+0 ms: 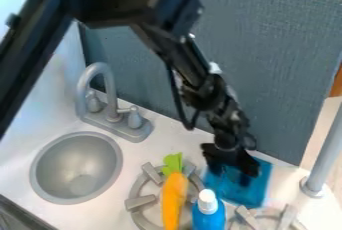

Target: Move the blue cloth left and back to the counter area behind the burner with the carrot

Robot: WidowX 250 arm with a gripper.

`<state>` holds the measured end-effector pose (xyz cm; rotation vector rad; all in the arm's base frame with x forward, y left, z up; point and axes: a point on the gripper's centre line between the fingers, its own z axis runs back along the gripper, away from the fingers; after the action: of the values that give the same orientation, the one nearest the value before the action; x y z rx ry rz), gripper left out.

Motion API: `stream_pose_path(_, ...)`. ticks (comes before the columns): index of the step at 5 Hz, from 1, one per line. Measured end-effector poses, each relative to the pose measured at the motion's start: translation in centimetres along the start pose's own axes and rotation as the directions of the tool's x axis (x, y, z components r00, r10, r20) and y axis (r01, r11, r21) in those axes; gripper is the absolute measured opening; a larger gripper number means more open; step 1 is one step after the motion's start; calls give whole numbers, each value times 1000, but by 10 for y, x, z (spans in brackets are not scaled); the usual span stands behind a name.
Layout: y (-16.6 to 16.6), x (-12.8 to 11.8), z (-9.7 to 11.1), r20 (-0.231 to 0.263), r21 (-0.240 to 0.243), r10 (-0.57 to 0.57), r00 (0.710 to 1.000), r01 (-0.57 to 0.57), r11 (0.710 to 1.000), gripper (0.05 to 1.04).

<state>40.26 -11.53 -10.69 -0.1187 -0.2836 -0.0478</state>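
The gripper (232, 170) hangs fingers-down at the right of the counter, in front of the grey panel. Its two fingers stand apart, directly over a flat blue object (252, 192), possibly a cloth or tray. Whether they touch it I cannot tell. To the left, an orange toy carrot (174, 199) with a green top lies across a stove burner (136, 203). A blue bottle (208, 219) with a white cap stands between the carrot and the blue object, close to the carrot.
A round grey sink (40, 174) is at the left, with a grey faucet (100, 69) and its handles behind it. The grey panel (280, 64) rises along the back. A grey post (325, 154) stands at the right edge. Part of a second burner (287, 216) shows at the bottom right.
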Motion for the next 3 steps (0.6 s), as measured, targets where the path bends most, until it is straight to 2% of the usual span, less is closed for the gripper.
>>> stream_pose_path(1, 38, 7, 2, 22, 25, 101, 995, -102, 994, 1004)
stream_pose_path(3, 74, 15, 6, 49, 58, 188, 981, -190, 980, 1003)
